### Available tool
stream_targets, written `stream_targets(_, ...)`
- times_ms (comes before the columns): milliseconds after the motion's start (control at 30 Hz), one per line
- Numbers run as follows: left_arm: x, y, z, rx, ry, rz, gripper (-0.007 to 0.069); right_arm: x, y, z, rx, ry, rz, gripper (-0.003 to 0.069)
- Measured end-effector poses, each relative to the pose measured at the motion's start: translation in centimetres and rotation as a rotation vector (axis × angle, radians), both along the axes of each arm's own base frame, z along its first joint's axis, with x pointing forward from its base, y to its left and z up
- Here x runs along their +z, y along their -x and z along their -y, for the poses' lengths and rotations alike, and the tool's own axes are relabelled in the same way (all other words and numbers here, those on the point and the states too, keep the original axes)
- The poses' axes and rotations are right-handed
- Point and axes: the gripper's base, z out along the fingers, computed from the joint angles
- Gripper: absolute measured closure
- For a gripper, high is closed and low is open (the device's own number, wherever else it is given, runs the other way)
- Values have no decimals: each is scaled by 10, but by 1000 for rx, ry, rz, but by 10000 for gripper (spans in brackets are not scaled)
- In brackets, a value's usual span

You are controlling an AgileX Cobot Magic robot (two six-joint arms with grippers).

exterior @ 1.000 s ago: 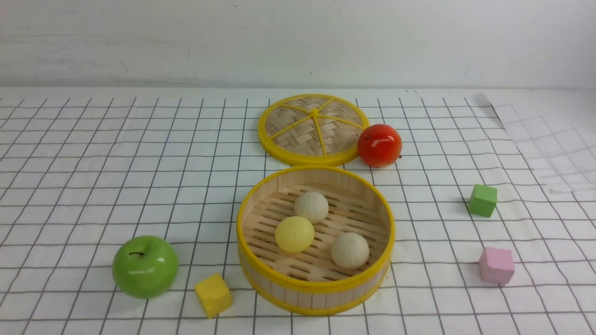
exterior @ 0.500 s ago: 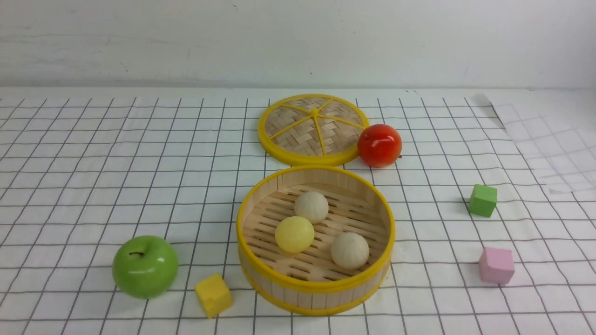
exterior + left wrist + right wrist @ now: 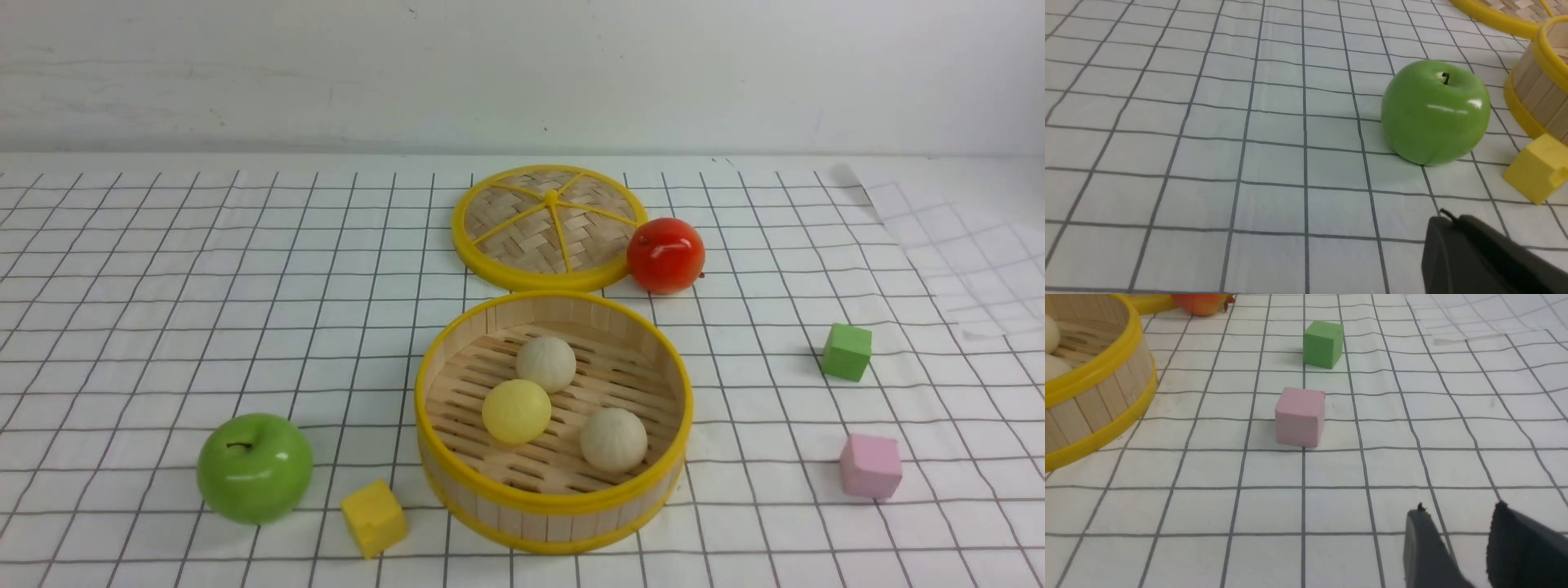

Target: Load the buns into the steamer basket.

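Already all three buns (image 3: 545, 363) (image 3: 516, 411) (image 3: 613, 439) lie on the slatted floor of the steamer basket (image 3: 553, 500), so the job looks finished, with the lid (image 3: 549, 226) lying flat behind it. The left gripper (image 3: 1453, 228) rests low near the green apple (image 3: 1436, 111), jaws together and empty. The right gripper (image 3: 1457, 535) shows a narrow gap, holding nothing, near the pink cube (image 3: 1300, 416).

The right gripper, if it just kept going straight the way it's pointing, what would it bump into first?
Most likely the pink cube. In the right wrist view the right gripper, its jaws slightly apart and empty, has bare cloth ahead. The cube sits a little to one side, so depth is unclear; it might slip past toward the green cube.
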Motion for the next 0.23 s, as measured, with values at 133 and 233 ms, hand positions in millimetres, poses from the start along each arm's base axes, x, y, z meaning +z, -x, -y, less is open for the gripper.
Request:
stream_targets(133,0,0,0,0,0,0,626,0,0,0,0,0,0,419)
stream_targets(233,0,0,0,0,0,0,623,0,0,0,0,0,0,419)
